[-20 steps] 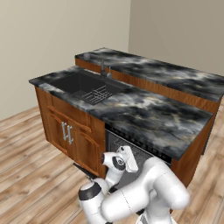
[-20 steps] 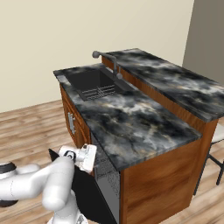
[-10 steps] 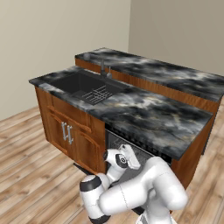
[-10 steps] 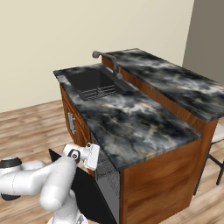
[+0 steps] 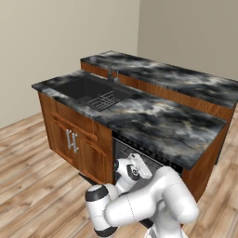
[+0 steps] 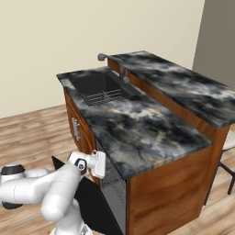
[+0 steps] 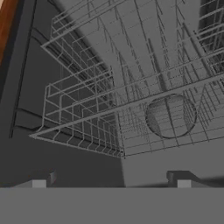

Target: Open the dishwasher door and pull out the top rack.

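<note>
You are looking at a kitchen island with a dark marble countertop (image 5: 153,118) on top and a black sink (image 5: 90,90) set into it. The dishwasher door (image 6: 94,206) is lying open, tilted only partway down in front of the machine, right beside the white arm. Your hand (image 7: 111,181) is sitting at the mouth of the dishwasher with its two dark fingertips (image 7: 41,180) spread wide apart, and it is not gripping anything. The top rack (image 7: 131,87) is just ahead of the hand, a wide basket of thin grey wire that is reaching back into the dark box. It seems to be sitting inside the machine, though that is hard to tell for sure. A brown wooden cabinet (image 5: 74,139) with silver handles is standing to the left of the dishwasher.
</note>
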